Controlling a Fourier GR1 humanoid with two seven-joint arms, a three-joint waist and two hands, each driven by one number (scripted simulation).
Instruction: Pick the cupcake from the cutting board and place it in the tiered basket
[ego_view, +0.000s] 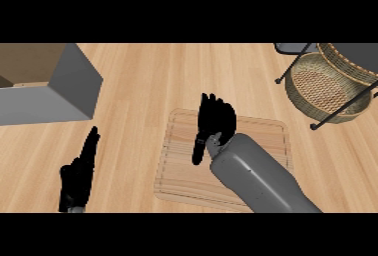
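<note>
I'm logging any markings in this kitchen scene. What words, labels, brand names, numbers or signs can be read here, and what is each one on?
None: no text, number or sign shows anywhere.
The cutting board, tiered basket, grey box and wooden counter are all unmarked.
The right hand and left hand carry no lettering either.

Right hand (215, 120): centre of frame, over the cutting board (258, 131), fingers straight, pointing up-frame.
Left hand (80, 172): lower left, open, fingers up, resting above the table (162, 75).
Tiered basket (325, 85): upper right, wicker in a black frame.
Grey box (59, 95): upper left.
Cupcake: hidden or unseen.
</note>
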